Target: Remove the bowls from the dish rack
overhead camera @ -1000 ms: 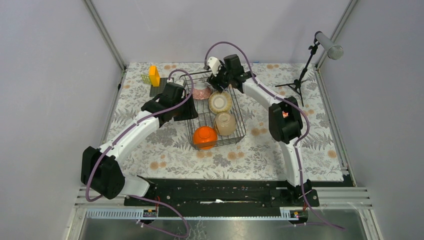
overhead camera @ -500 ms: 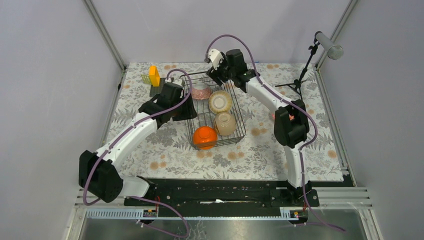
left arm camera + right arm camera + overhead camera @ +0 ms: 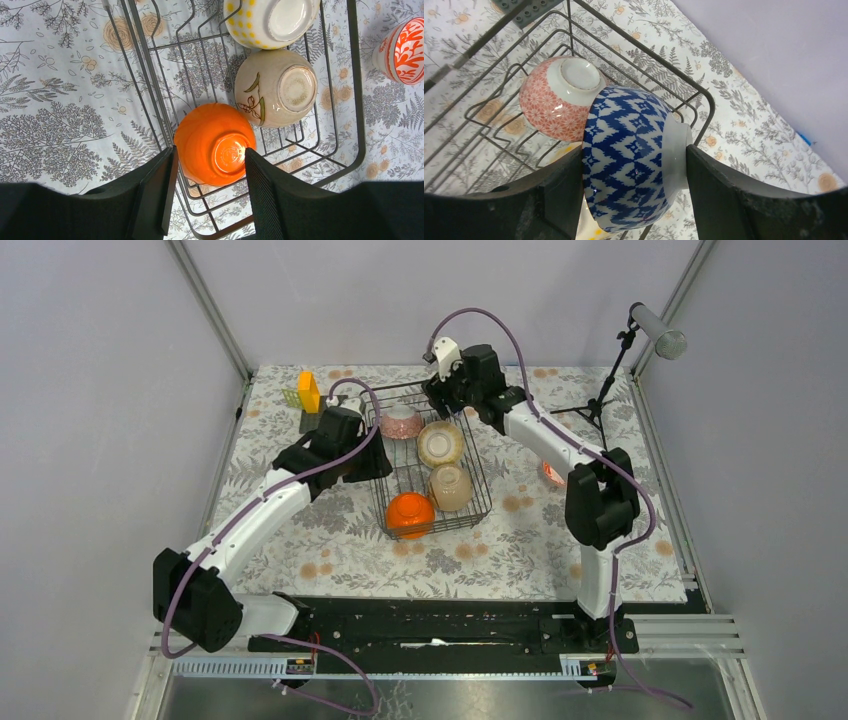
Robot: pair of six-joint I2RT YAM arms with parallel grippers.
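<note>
The black wire dish rack [image 3: 478,472] stands mid-table. In it lie a pinkish bowl [image 3: 402,421], a cream bowl with yellow dots [image 3: 440,443], a cream bowl [image 3: 451,486] and a bright orange bowl [image 3: 410,513]. My right gripper [image 3: 634,195] is shut on the blue-and-white bowl [image 3: 629,155] and holds it above the rack's far end, to the right of the pinkish bowl [image 3: 559,97]. My left gripper [image 3: 210,195] is open and empty, hovering behind the upturned orange bowl [image 3: 215,150] at the rack's left side. A white bowl with red pattern [image 3: 402,50] stands on the table right of the rack.
A yellow-orange block [image 3: 308,392] stands at the back left of the flowered tablecloth. A microphone stand [image 3: 607,380] is at the back right. A grey studded plate [image 3: 524,10] lies left of the rack's far end. Grey walls close in the table.
My right gripper has risen and moved right and back with the blue-and-white bowl. My left arm has shifted slightly left beside the rack.
</note>
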